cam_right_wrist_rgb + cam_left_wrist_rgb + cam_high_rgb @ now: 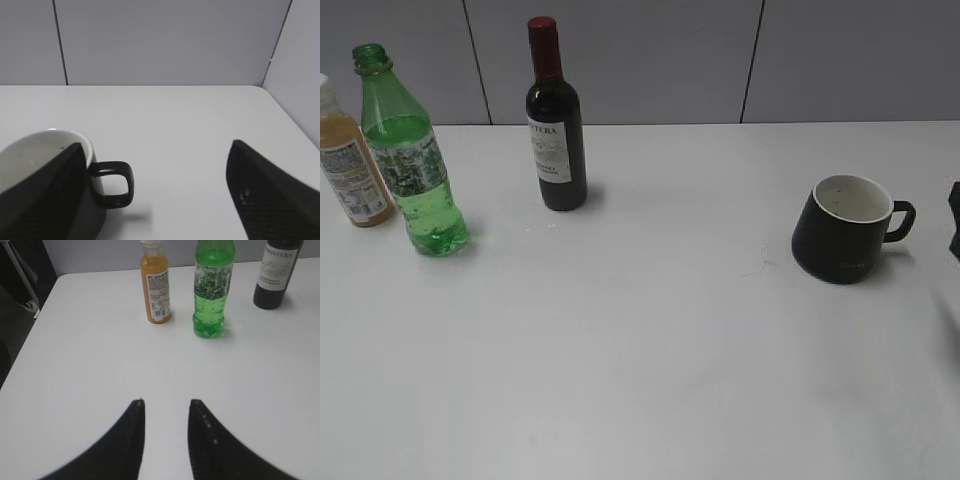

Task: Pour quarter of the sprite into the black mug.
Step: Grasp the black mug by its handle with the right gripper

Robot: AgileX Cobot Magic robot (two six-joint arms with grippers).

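Left gripper (pixel 166 407) parted to a narrow gap, empty, high over the white table (pixel 90 365), well short of the tall green transparent plastic Sprite bottle (pixel 212 295). Right gripper (pixel 155 150) spread wide, empty, just beside the squat matte black mug with white inside (pixel 47 170), handle toward the gap.

Bottle upright at far left, between the orange-drink bottle (pixel 156 287) and the dark wine bottle with red top (pixel 554 120); mug well apart at right.

Risks, as judged: too narrow a gap to take the bottle (needs widening first); knocking the orange neighbour close alongside; spilling from the capless neck if squeezed or tipped early; overshooting a quarter; nudging the mug.
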